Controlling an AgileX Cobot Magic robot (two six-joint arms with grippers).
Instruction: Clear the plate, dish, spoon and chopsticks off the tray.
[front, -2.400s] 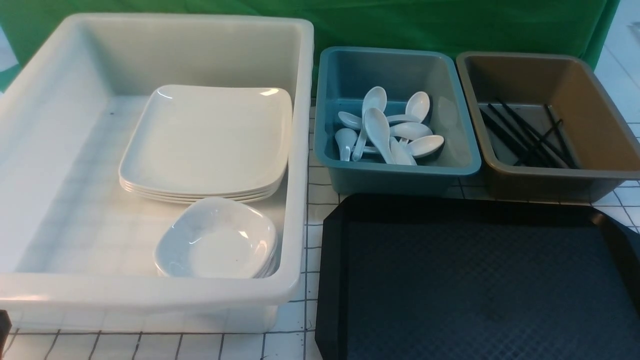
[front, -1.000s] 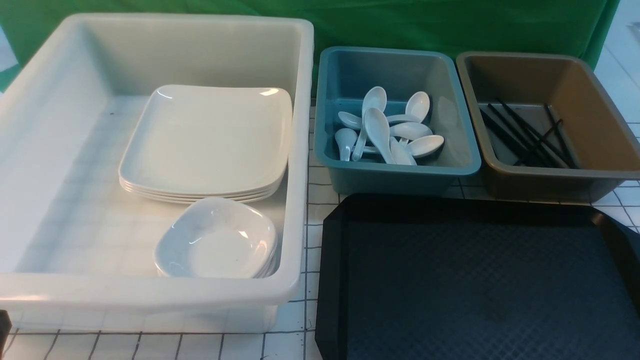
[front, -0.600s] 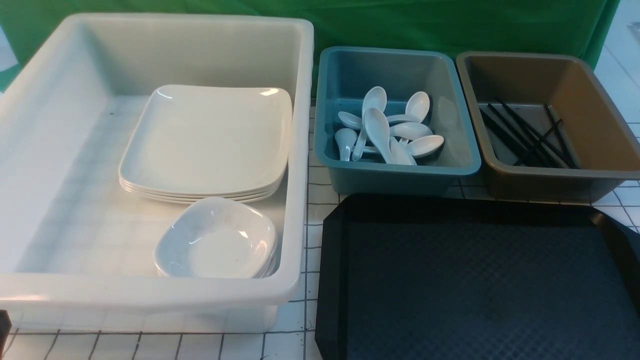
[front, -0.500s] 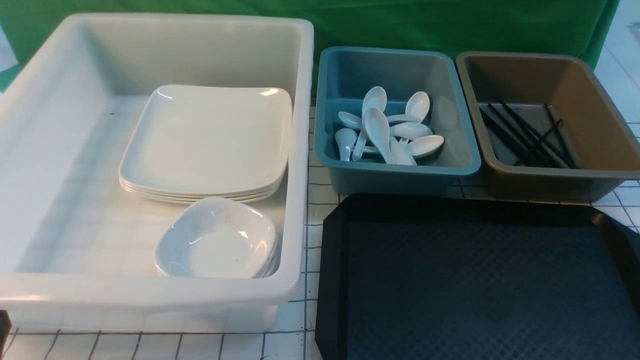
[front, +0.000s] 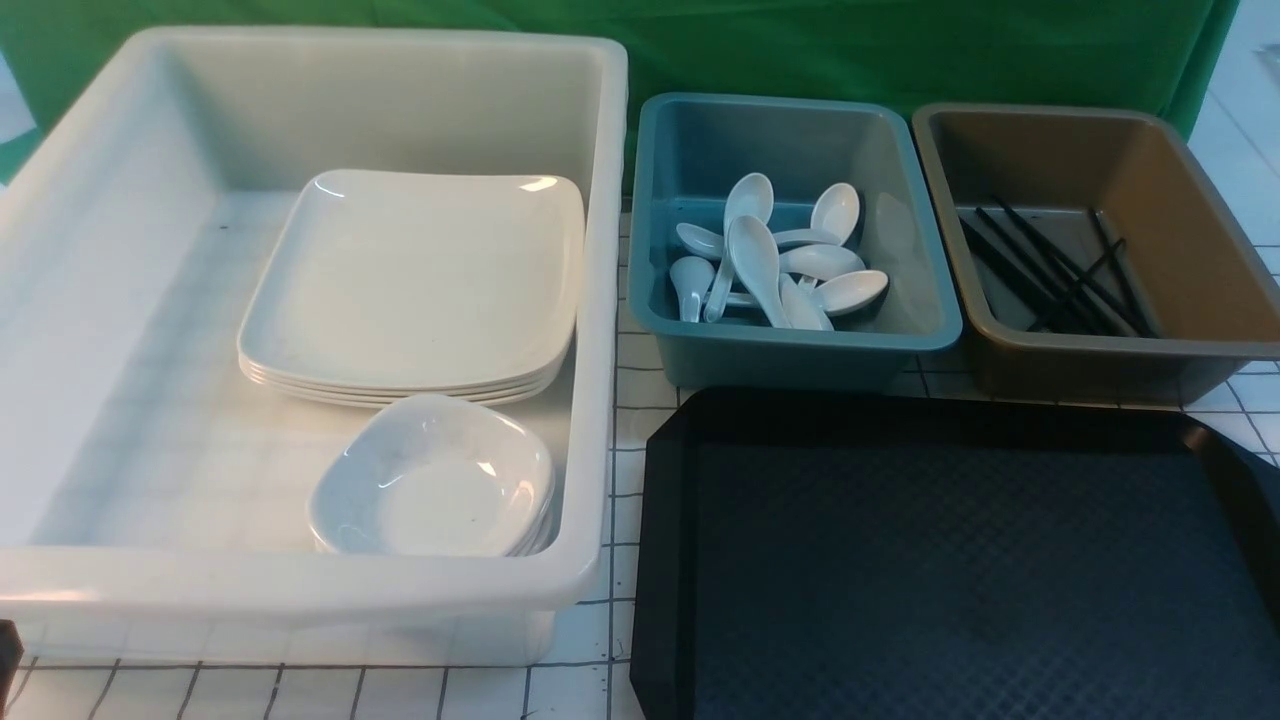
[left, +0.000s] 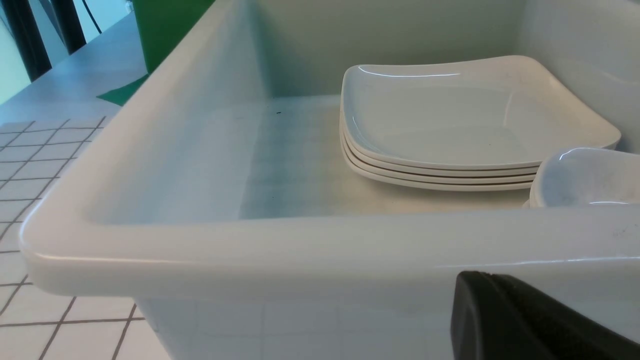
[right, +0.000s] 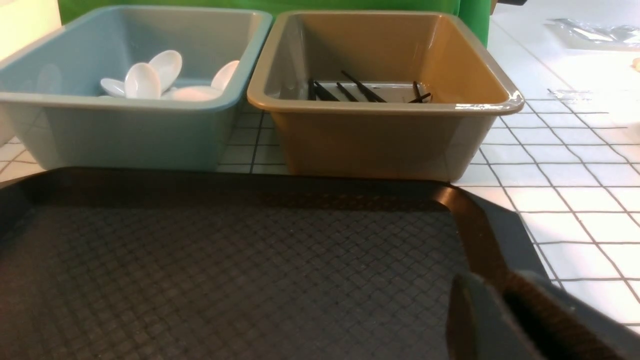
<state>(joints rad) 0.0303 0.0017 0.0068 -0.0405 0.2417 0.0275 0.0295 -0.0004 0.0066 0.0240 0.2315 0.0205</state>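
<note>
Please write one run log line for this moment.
tray: bare | plates: stacked in white tub | spoons: blue bin | chopsticks: brown bin

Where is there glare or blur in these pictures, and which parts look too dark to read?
Front view: small glints on the stacked glossy white square plates; the black diamond-textured tray is dim. Left wrist view: a blurred dark finger in the corner. Right wrist view: washed-out tabletop at the far edge, sheen on the brown plastic bin.

glossy plate (front: 415, 275), diamond-textured plastic tray (front: 960, 560)
</note>
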